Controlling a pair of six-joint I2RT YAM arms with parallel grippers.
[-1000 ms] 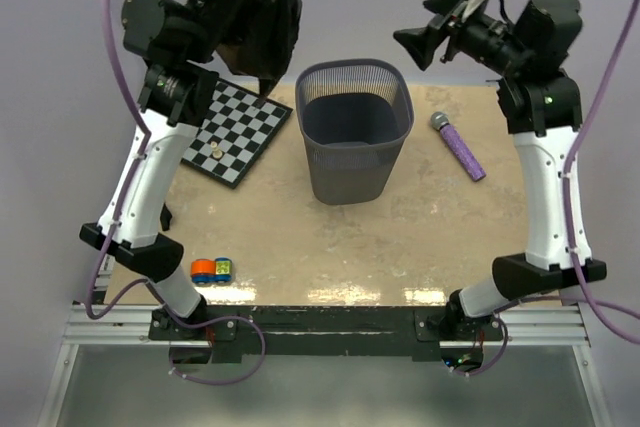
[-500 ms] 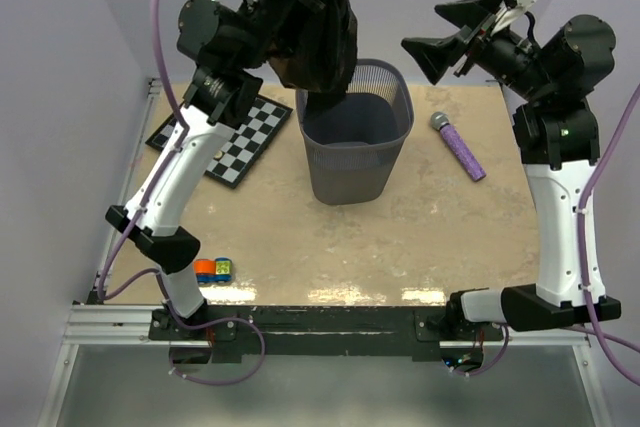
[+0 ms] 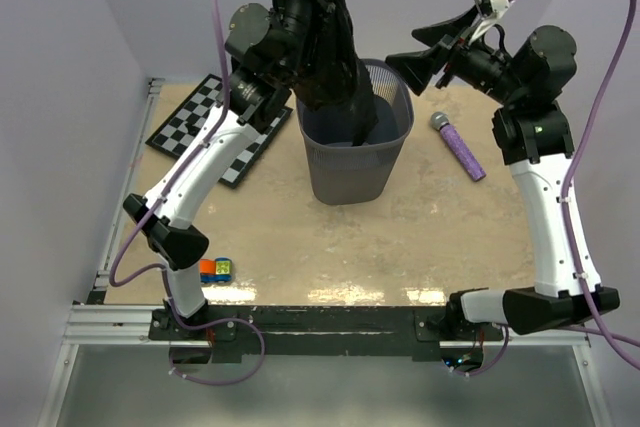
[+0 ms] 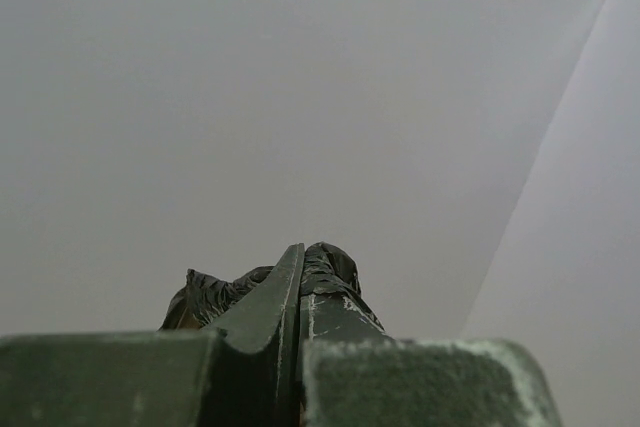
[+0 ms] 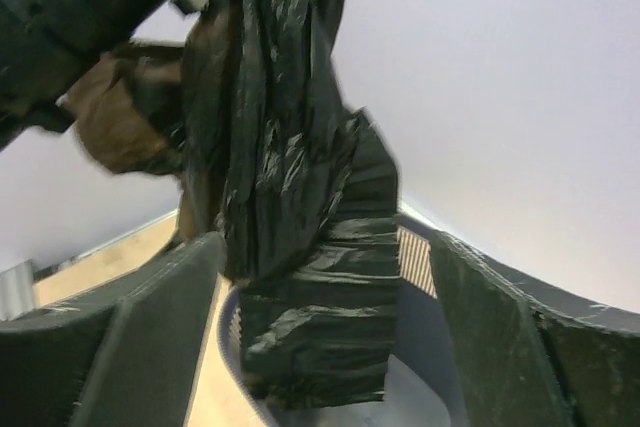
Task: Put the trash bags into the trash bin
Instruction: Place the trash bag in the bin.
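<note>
**Black bag hangs into the mesh bin from the left pincer**

The left pincer [image 4: 300, 255] is raised high over the back of the table [image 3: 420, 247]. Its two fingers are pressed together on a bunched fold of the trash bag [image 3: 335, 57]. The left wrist view shows crinkled black plastic pinched at the fingertips.

From that grip the bag drops as a long, glossy, wrinkled sheet. Its lower end reaches past the rim into the mouth of the trash bin [image 3: 345, 172]. The upper part is in the air above the bin's back left edge. The grey wire-mesh bin stands upright near the middle of the table.

The right pincer [image 5: 325, 257] is held up at the bin's right side and points toward the bag, with its fingers spread wide apart. In the right wrist view the bag hangs between those fingers. Whether either finger touches the plastic cannot be told.

A chessboard [image 3: 190, 122] lies flat to the left of the bin. A purple microphone [image 3: 458, 147] lies to its right, apart from it. Small blocks [image 3: 212, 269] sit by the left arm's base; any marks on them are too small to read.
</note>
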